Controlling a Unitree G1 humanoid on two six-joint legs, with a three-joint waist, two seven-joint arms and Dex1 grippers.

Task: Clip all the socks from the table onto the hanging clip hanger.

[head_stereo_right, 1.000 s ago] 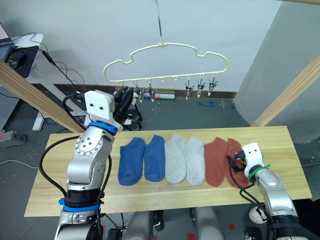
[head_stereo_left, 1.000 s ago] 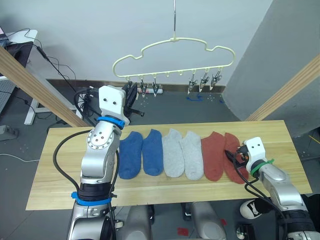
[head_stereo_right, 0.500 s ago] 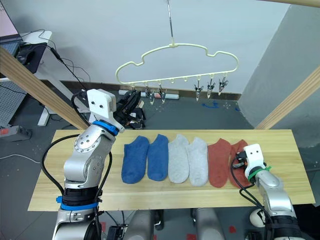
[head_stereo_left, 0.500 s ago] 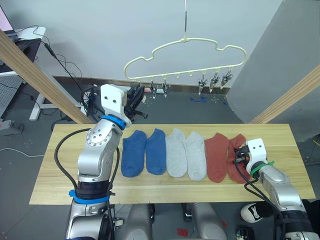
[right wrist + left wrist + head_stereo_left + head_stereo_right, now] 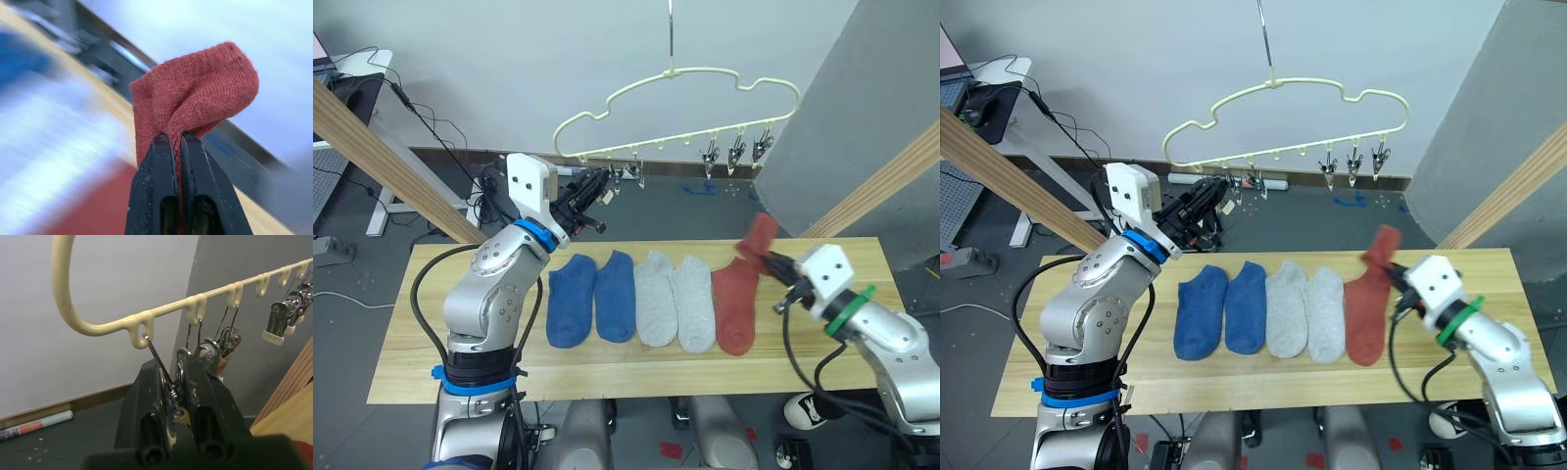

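The right claw point(image 5: 176, 139) pinches a brick-red knit ankle sock point(image 5: 1383, 243), lifted above the light wooden worktop point(image 5: 421, 333). The left claw point(image 5: 177, 369) grips a small metal clip point(image 5: 168, 389) on the pale yellow-green wire clip hanger point(image 5: 607, 105).

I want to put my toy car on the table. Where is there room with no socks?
The table is bare at its left end, beside the outer blue sock, and along the near edge in front of the row. The right end past the red sock is bare wood too, but the right tool hovers there holding the other red sock. The middle is crowded.
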